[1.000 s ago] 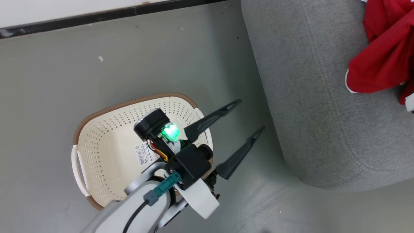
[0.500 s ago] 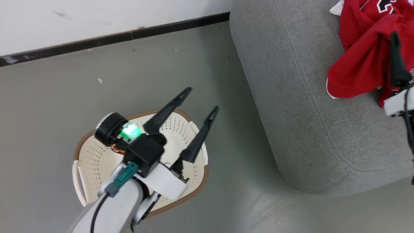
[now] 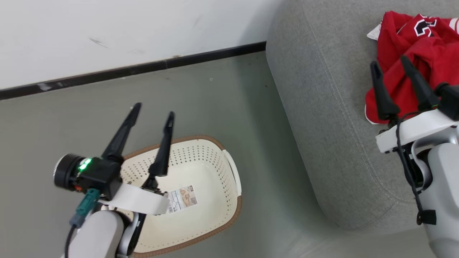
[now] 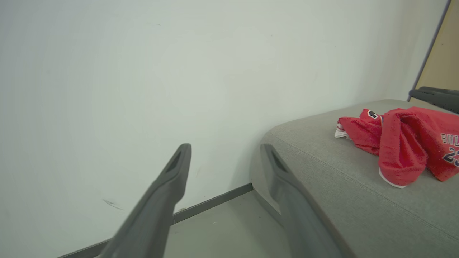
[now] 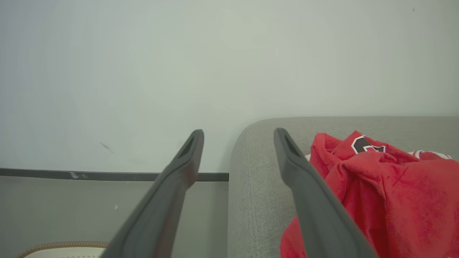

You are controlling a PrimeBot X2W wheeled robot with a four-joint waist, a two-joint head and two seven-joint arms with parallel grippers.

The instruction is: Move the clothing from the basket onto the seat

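**Head view.** The basket (image 3: 229, 168) stands on the grey floor (image 3: 215, 100) near the white wall (image 3: 107, 32). A paper label (image 3: 182, 198) lies on its bottom. The left jaws stand open above the basket's left rim, and their fingers (image 3: 123, 132) point toward the wall. The seat (image 3: 322, 125) occupies the right side of the view. The clothing (image 3: 423, 53) lies bunched on the seat at the upper right, well apart from the basket. The right jaws stand open over the seat, with their tips over the clothing's left side. Contact with the cloth cannot be determined.

**Left wrist view.** Both fingers (image 4: 157, 204) are spread, with the wall, the floor and the seat's corner seen between them. The seat (image 4: 340, 200) lies to the right. The clothing (image 4: 401, 143) rests on top of it, red with white trim and dark lettering.

**Right wrist view.** Both fingers (image 5: 168, 200) are spread, and the seat's rounded corner (image 5: 251, 179) shows in the gap. The clothing (image 5: 376, 200) lies on the seat just beside and behind the right-hand finger. The basket's brown rim (image 5: 61, 247) shows at the lower left, on the floor.
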